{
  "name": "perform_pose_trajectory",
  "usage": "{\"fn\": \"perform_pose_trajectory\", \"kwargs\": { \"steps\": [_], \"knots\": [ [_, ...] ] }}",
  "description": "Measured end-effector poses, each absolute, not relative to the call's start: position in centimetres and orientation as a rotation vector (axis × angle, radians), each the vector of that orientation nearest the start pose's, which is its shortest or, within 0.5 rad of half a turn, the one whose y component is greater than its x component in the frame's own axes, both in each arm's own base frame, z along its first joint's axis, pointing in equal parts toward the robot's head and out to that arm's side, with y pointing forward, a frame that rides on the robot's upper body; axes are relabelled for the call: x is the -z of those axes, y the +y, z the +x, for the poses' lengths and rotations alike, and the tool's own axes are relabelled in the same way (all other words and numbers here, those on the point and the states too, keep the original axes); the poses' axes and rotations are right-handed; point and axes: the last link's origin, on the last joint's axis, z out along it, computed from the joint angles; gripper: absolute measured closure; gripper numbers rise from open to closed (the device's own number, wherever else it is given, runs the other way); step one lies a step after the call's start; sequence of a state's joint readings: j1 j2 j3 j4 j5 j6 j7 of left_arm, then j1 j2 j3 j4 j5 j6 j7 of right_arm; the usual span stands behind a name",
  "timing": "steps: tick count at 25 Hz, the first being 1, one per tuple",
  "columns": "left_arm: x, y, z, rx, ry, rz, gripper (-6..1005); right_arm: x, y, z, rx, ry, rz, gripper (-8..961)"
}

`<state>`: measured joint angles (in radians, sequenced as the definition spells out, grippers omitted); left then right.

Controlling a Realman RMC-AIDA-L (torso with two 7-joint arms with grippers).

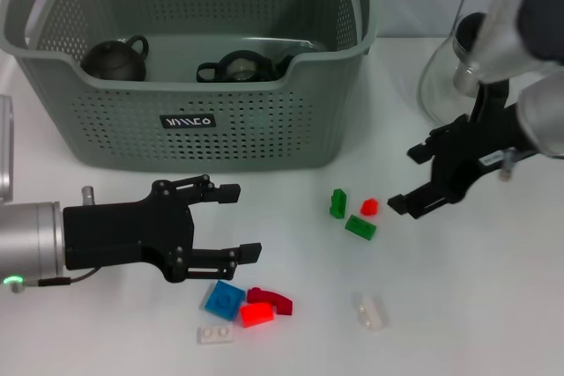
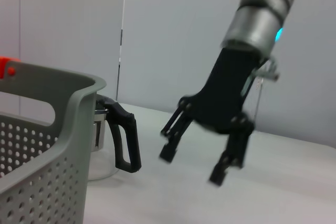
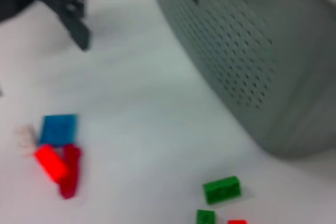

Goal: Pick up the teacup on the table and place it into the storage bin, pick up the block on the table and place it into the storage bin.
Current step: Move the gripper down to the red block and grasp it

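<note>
Head view shows you teapots [image 1: 115, 59] inside the storage bin [image 1: 189, 134], left gripper [image 1: 231, 222] spread before it, right gripper [image 1: 412, 179] spread, left wrist catches the glass pitcher's handle [image 2: 125, 140] beside the bin.

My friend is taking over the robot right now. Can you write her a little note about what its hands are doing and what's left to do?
Left hand: open, empty, low over the table in front of the storage bin.
Right hand: open, empty, just right of the small red block and two green blocks.
Done: a dark teapot and dark teacups already sit in the bin.
Left: no blocks in the bin yet. A blue block, red blocks and pale ones lie near the left hand.
A glass jug stands right of the bin.
</note>
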<state>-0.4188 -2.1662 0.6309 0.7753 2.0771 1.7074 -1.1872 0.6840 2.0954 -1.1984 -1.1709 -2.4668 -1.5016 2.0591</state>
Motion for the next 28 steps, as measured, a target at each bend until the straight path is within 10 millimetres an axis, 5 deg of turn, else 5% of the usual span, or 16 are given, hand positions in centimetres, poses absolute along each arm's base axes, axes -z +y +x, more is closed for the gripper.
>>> {"fn": "perform_pose_trajectory", "kwargs": {
  "steps": [13,22,25,28],
  "knots": [
    [1.3,28.3,-26.9,0.731,-0.407,-2.788,151,6.6,40.0,19.4,0.406,0.439,-2.773,79],
    [1.3,28.2,-27.1,0.726,-0.413,-2.789,152,7.9,39.9,19.6,0.42,0.414,-2.767,108],
    [1.4,28.2,-27.1,0.727,-0.416,-2.789,152,8.2,39.7,19.6,0.427,0.405,-2.773,300],
    [1.4,28.1,-27.1,0.729,-0.418,-2.79,152,8.5,39.5,19.5,0.433,0.398,-2.779,328]
  ]
}}
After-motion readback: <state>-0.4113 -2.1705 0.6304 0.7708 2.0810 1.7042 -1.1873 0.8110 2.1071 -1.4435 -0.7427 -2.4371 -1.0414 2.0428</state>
